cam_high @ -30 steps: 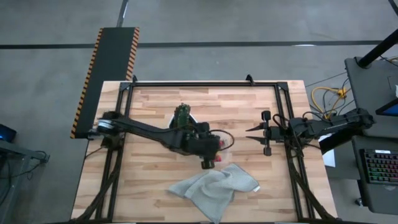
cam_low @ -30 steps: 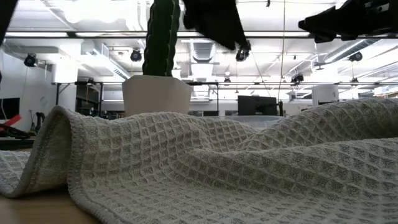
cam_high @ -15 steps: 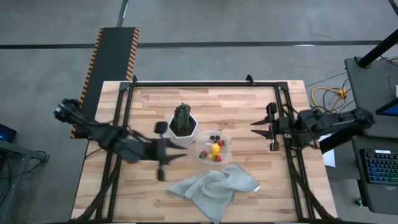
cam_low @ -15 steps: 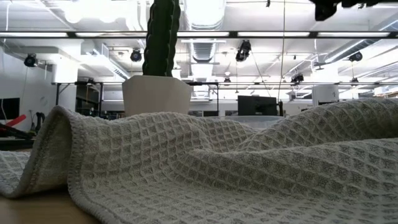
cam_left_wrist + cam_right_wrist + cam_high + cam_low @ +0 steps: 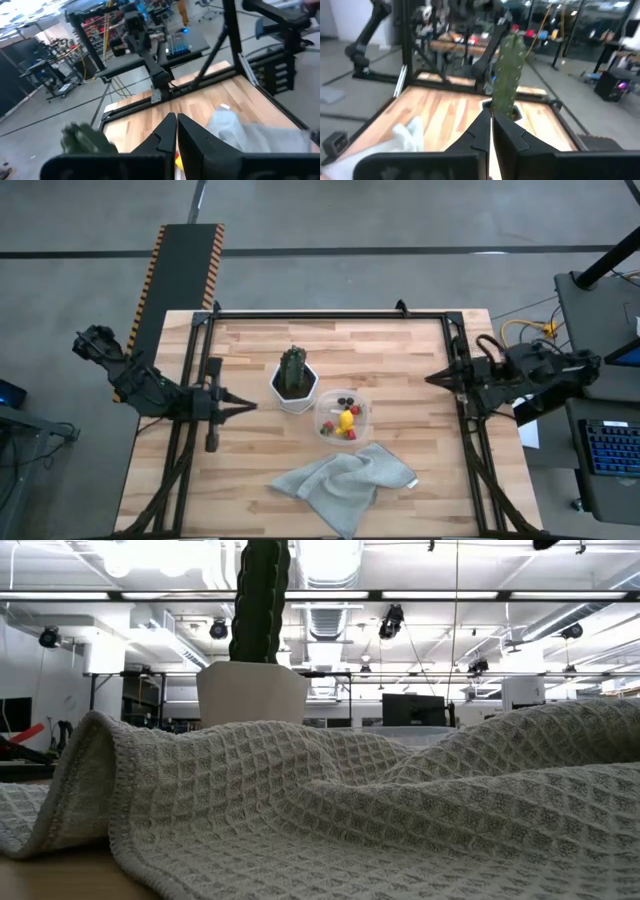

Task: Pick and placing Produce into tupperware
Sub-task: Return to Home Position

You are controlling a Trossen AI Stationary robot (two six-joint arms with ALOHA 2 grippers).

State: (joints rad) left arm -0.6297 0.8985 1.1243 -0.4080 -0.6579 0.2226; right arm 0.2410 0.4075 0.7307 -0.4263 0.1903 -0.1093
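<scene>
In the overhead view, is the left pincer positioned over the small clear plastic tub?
No, the left pincer sits at the left edge of the wooden table, apart from the small clear plastic tub.

A grey concrete floor (image 5: 330, 210) crossed by dark seams surrounds the wooden tabletop (image 5: 380, 340), which sits in a black metal frame (image 5: 330, 313). Along its left side runs a black mat (image 5: 185, 250) edged with yellow-and-black hazard stripes. To the right stands a dark desk (image 5: 600, 300) with a backlit keyboard (image 5: 612, 445) and yellow cables (image 5: 525, 335) nearby. The white ceiling (image 5: 120, 615) carries strip lights (image 5: 500, 595), a ribbed duct (image 5: 330, 615) and black spotlights (image 5: 218, 630). A dark monitor (image 5: 412, 708) stands across the room.
</scene>
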